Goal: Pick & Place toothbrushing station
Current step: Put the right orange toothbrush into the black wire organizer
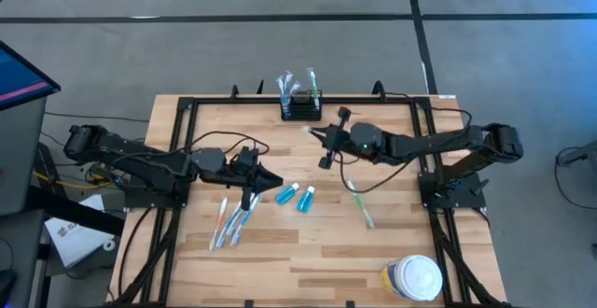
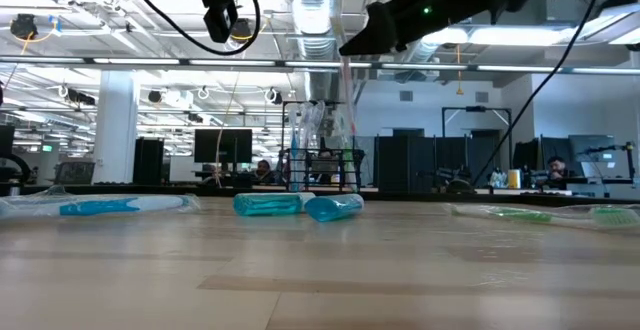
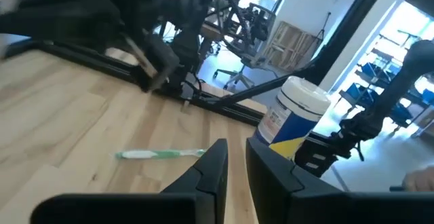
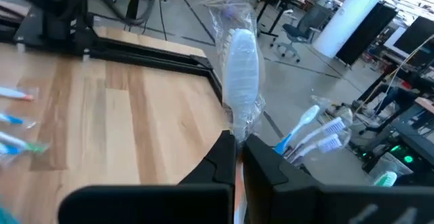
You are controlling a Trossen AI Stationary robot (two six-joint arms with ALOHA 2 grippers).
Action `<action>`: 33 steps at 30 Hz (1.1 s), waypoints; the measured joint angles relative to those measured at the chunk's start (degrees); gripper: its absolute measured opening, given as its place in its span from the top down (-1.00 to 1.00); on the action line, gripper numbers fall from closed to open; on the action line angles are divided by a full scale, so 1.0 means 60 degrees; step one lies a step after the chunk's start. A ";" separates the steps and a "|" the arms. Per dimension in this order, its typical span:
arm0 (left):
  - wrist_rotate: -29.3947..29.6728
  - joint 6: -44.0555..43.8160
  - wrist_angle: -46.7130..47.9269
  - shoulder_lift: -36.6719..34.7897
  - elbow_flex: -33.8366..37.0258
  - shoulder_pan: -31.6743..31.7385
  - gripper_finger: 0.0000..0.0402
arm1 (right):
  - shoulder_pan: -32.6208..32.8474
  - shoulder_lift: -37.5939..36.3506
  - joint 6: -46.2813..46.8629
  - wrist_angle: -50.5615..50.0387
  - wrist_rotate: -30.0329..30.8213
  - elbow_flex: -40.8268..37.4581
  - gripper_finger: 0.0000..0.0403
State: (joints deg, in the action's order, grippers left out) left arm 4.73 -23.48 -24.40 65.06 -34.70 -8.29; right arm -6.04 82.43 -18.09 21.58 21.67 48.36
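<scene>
**Wrapped brush near the caddy: a slip is the risk**

The right gripper (image 4: 236, 146) is clamped on a toothbrush (image 4: 241, 75) sealed in clear, crinkly film, holding it above the table (image 1: 373, 252) a little in from the far edge. The caddy (image 1: 300, 108), a small black open-topped box, stands at the middle of that far edge, already stuffed with a few wrapped brushes whose heads poke up at angles.

My worry is the film: it is slick and loose on the handle, so the brush could slide or twist in the narrow fingers on the way over. The heads crowding the caddy leave little room; a tilted entry could snag on them, or nudge the light box toward the edge rail.

The left gripper (image 1: 254, 182) hangs over the left-middle of the table, fingers a narrow gap apart and holding nothing I can see. Below it lie several thin wrapped brushes (image 1: 231, 224); beside them, two small blue bottles (image 1: 296, 196), rounded and glossy. A green brush (image 1: 360, 203) lies right of centre. A white-lidded jar (image 1: 411, 278) sits at the near right corner. The wood top is smooth, pale planking.
</scene>
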 joint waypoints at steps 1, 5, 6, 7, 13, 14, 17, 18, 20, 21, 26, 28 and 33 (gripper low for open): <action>0.0000 0.0099 -0.0006 0.0000 0.0000 0.0000 0.76 | -0.0147 0.0000 0.0028 0.0057 -0.0117 0.0000 1.00; 0.0000 0.0377 -0.0007 0.0000 0.0000 0.0000 0.76 | -0.0706 0.0000 0.0027 0.0247 -0.0275 0.0000 1.00; 0.0000 0.0411 -0.0007 0.0000 0.0000 0.0000 0.76 | -0.0869 0.0000 0.0030 0.0311 -0.0415 0.0000 1.00; 0.0004 0.0437 -0.0007 0.0000 0.0000 0.0000 0.76 | -0.1026 0.0000 0.0071 0.0370 -0.0544 0.0000 1.00; 0.0004 0.0526 -0.0011 0.0000 0.0000 0.0000 0.76 | -0.1904 0.0000 0.0445 0.0635 -0.1148 0.0000 1.00; 0.0004 0.0649 -0.0007 0.0000 0.0000 0.0000 0.76 | -0.2023 0.0000 0.0453 0.0719 -0.1159 0.0000 1.00; 0.0005 0.0936 -0.0011 0.0000 0.0000 0.0000 0.76 | -0.2392 0.0003 0.0652 0.0836 -0.1444 0.0000 1.00; 0.0023 0.1022 -0.0011 0.0000 0.0000 0.0000 0.76 | -0.2521 0.0030 0.0731 0.0880 -0.1601 0.0000 1.00; 0.0150 0.1163 -0.0012 0.0000 0.0000 0.0000 0.76 | -0.2729 0.0196 0.0830 0.1110 -0.1788 0.0004 1.00; 0.0233 0.1183 -0.0011 0.0000 0.0000 0.0000 0.76 | -0.2810 0.0267 0.0858 0.1146 -0.1860 -0.0001 1.00; 0.0386 0.1201 -0.0015 0.0000 0.0000 0.0004 0.76 | -0.3158 0.0837 0.0853 0.2013 -0.1891 0.0004 1.00; 0.0386 0.1201 -0.0015 0.0003 0.0000 0.0004 0.76 | -0.3308 0.1047 0.0814 0.2262 -0.1896 0.0000 1.00; 0.0379 0.1222 -0.0015 0.0004 0.0000 0.0004 0.76 | -0.3760 0.1311 0.1028 0.2768 -0.2036 0.0003 1.00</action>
State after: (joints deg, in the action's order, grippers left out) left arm 7.01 -16.14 -24.49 65.08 -34.70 -8.27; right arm -28.59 90.30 -11.93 38.19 9.45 48.38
